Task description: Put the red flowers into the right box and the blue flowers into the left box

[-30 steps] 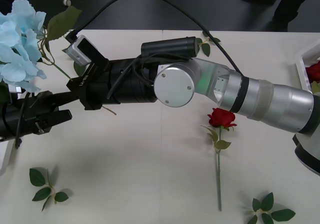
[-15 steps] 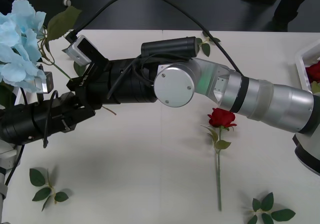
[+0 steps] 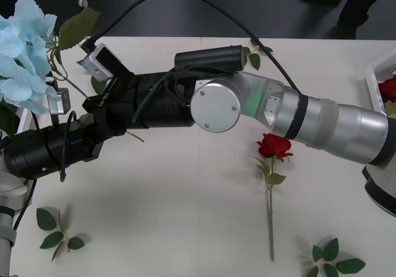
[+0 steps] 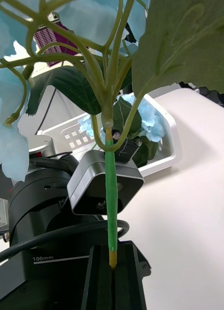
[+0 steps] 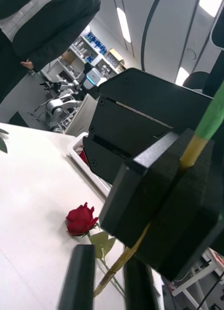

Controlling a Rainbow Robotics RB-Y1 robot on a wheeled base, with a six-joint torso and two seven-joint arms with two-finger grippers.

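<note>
Jaws of R gripper are clamped on the stem of a blue flower, held up over the counter's left side. R arm is stretched right across, so prob. a handover. L gripper has its jaws apart w/ the stem's bare tip btwn them, not yet pinched. R wrist view adds the goal: left box just beyond, blue blooms already inside. L wrist view adds the stem end poking out below R pads. Front view gives the layout: rose flat on counter, right box well apart.
</note>
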